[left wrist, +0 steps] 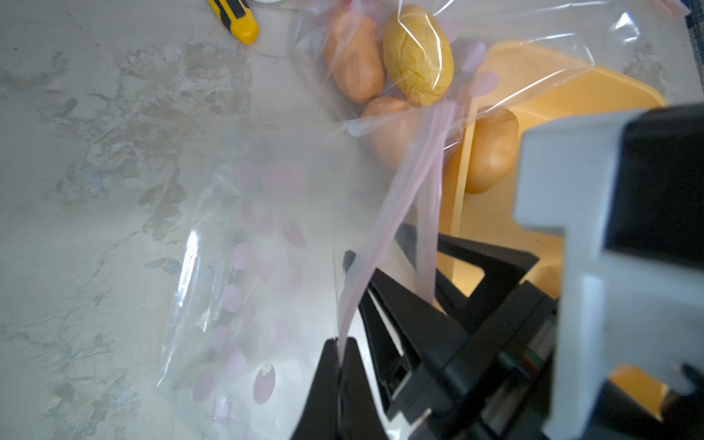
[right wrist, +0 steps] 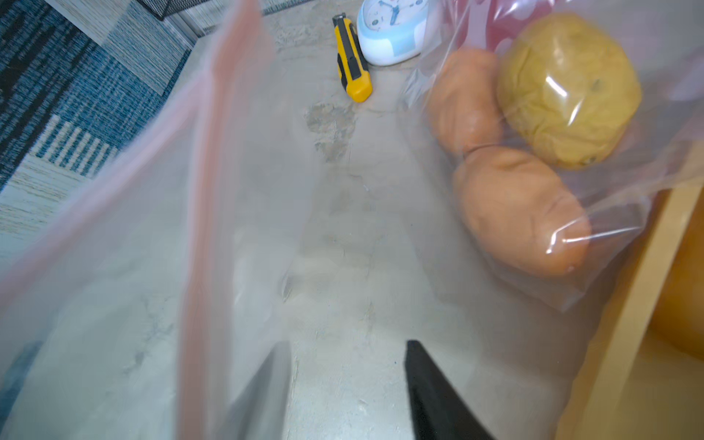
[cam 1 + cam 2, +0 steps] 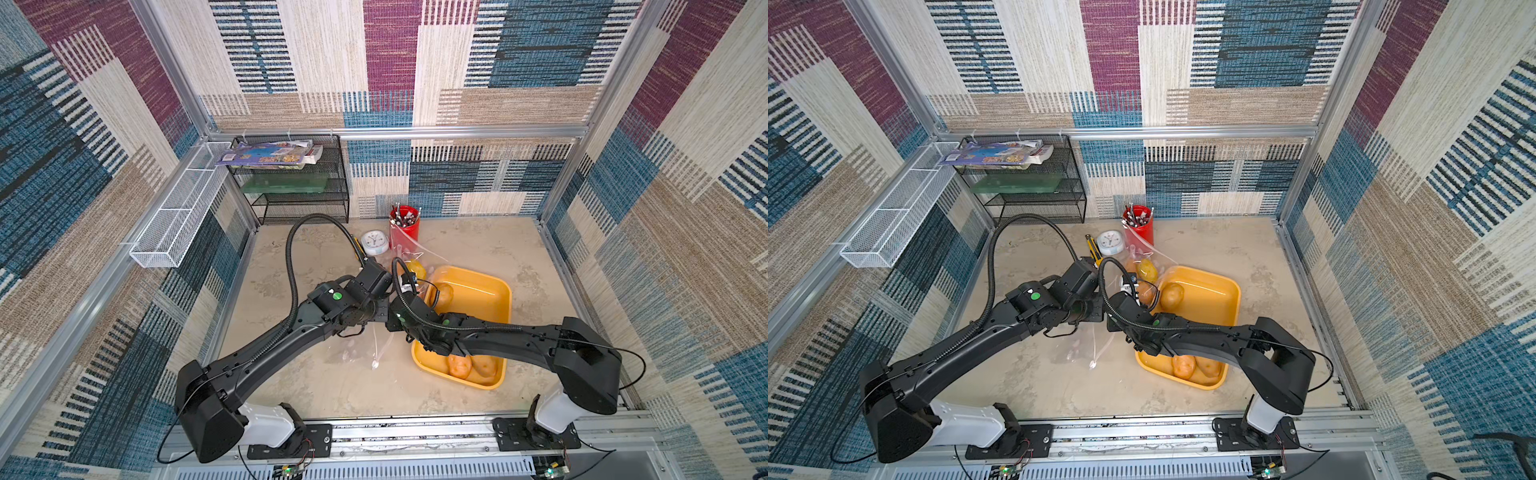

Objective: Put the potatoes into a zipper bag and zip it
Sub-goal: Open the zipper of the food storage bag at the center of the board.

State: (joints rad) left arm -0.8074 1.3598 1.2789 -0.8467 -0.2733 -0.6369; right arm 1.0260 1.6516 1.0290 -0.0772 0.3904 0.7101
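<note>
A clear zipper bag (image 1: 266, 228) with pink dots and a pink zip strip lies open on the table, left of the yellow tray (image 3: 490, 291). Three potatoes sit deep in the bag: the yellow one (image 2: 567, 91) and two orange ones (image 2: 518, 213) (image 2: 463, 103). Another potato (image 3: 1172, 296) lies at the tray's far end, and two (image 3: 459, 365) (image 3: 486, 368) lie at its near end. My left gripper (image 1: 339, 341) is shut on the bag's pink zip edge. My right gripper (image 2: 347, 344) is at the bag's mouth, jaws apart, with one finger seen blurred through the film.
A yellow utility knife (image 2: 352, 68), a white clock (image 3: 375, 242) and a red pen cup (image 3: 404, 226) stand just beyond the bag. A black mesh shelf (image 3: 299, 183) is at the back left. A white wire basket (image 3: 178, 212) hangs on the left wall.
</note>
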